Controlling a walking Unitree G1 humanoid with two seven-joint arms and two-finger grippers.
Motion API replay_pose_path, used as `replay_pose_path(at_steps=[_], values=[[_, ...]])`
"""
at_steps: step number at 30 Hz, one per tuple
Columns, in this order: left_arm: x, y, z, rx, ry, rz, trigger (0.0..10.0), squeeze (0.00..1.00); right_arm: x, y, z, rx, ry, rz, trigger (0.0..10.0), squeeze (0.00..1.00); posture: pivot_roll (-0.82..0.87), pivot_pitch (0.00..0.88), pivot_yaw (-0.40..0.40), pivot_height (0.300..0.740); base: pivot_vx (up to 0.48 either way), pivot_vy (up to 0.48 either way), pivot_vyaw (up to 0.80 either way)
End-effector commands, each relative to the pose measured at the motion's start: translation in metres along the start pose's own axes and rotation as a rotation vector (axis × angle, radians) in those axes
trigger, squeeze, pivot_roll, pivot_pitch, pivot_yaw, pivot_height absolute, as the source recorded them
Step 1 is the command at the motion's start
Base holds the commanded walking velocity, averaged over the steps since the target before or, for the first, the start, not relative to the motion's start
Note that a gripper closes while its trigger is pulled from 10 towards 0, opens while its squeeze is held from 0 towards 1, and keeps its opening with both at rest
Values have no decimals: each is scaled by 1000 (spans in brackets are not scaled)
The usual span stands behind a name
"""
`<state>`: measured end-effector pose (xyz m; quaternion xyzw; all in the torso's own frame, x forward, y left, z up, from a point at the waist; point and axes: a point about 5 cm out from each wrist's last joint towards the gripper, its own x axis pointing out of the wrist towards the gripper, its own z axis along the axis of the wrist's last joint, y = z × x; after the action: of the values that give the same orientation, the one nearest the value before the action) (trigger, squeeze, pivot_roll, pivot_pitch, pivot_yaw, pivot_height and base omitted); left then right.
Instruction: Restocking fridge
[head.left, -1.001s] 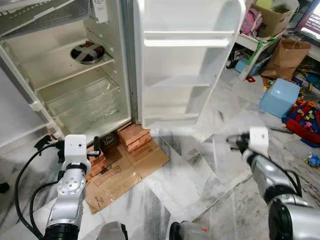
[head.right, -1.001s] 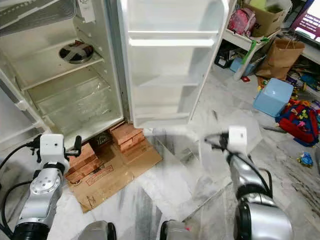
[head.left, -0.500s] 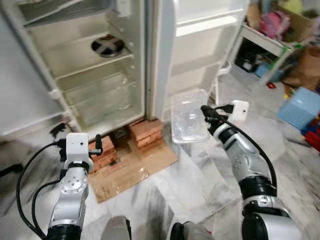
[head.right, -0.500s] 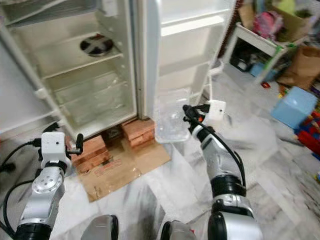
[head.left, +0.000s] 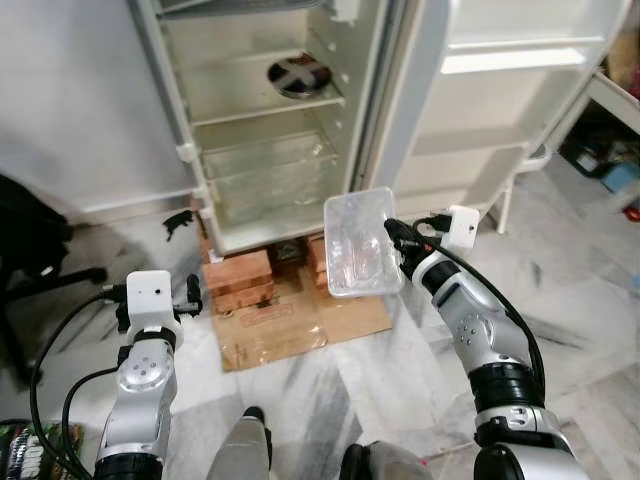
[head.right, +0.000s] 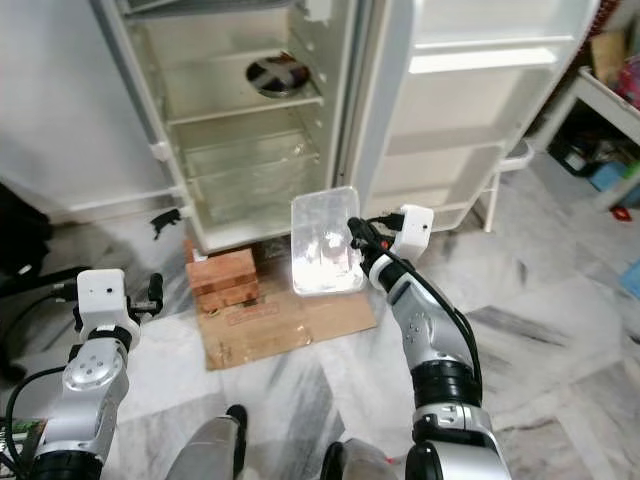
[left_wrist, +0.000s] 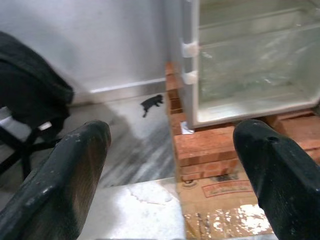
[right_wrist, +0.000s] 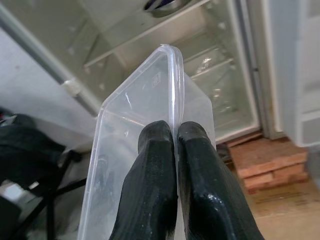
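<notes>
Your right pincer (head.left: 392, 231) is clenched on the near rim of the clear plastic container (head.left: 360, 243), held in the air in front of the open fridge (head.left: 262, 120). The fridge's glass shelves lie farther off and to the left of it. The left pincer (left_wrist: 170, 160) hangs released, low by the bricks (head.left: 238, 280), so the right arm is nearer.

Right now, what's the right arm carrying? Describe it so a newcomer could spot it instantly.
Start at the open fridge, which stands on bricks over flattened cardboard. Just in front of its lower compartment, the right gripper holds a clear plastic container by its rim, jaws pinched shut on the edge. It is the only see-through, rectangular tub held in the air; the dark round dish sits on a shelf inside.
</notes>
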<state>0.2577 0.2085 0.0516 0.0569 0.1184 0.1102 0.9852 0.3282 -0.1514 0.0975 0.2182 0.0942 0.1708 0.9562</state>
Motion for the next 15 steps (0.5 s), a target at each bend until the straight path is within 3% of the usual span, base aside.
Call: replay_pose_path(at_steps=[1, 11, 15], values=[[-1, 2, 0, 3, 2, 13, 10000, 0, -2, 0, 1, -11, 2, 5, 10000, 0, 38, 112, -57, 740, 0, 0, 775], [-3, 8, 2, -19, -5, 31, 10000, 0, 1, 9, -2, -9, 12, 24, 10000, 0, 50, 108, -59, 740, 0, 0, 771], [-3, 11, 3, -32, -6, 43, 10000, 0, 4, 15, 0, -28, 13, 58, 10000, 0, 54, 104, -60, 740, 253, 0, 262]])
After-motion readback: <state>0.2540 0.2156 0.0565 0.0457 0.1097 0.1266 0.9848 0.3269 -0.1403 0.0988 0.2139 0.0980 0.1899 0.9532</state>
